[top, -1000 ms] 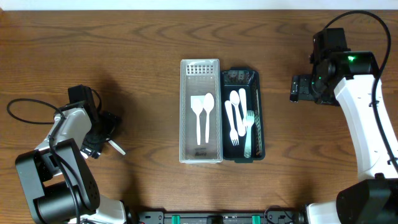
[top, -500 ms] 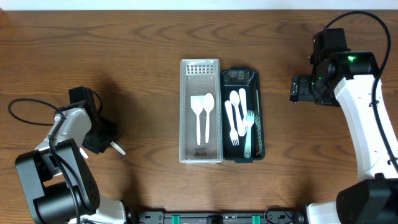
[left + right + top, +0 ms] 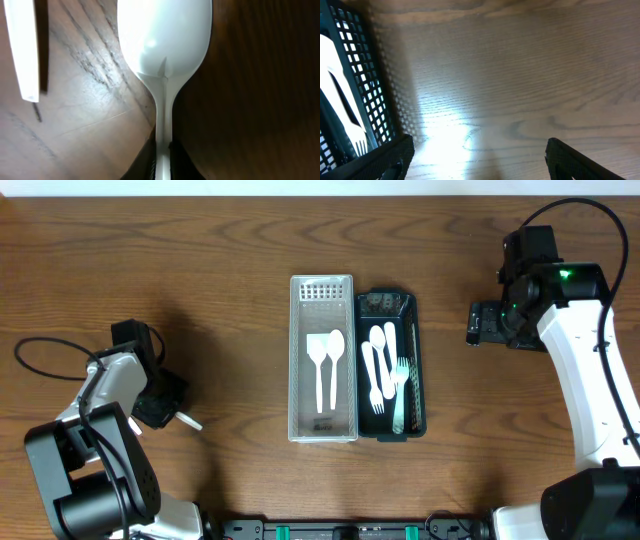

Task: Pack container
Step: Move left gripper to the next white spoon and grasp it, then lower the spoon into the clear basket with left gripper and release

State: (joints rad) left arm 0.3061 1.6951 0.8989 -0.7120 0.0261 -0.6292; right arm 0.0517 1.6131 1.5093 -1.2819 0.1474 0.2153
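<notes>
A white plastic spoon [image 3: 165, 40] lies on the wood, and my left gripper [image 3: 162, 156] is shut on its thin handle. Overhead, that left gripper [image 3: 163, 402] sits low at the table's left, with a white utensil end [image 3: 188, 421] poking out beside it. The clear container [image 3: 300, 360] in the middle holds two white utensils [image 3: 324, 365]. Touching its right side, a dark mesh basket [image 3: 414, 370] holds several white forks and spoons [image 3: 382, 375]. My right gripper [image 3: 478, 323] hangs open right of the basket, over bare wood [image 3: 480, 167].
A second white utensil end [image 3: 22, 50] lies on the wood left of the spoon. The basket's mesh wall [image 3: 365, 85] and a fork [image 3: 340, 100] fill the left of the right wrist view. A black cable [image 3: 45, 355] loops by the left arm.
My left gripper's jaws have closed from wide open onto the spoon's handle, and the gripper has settled slightly. The right arm has not moved.
</notes>
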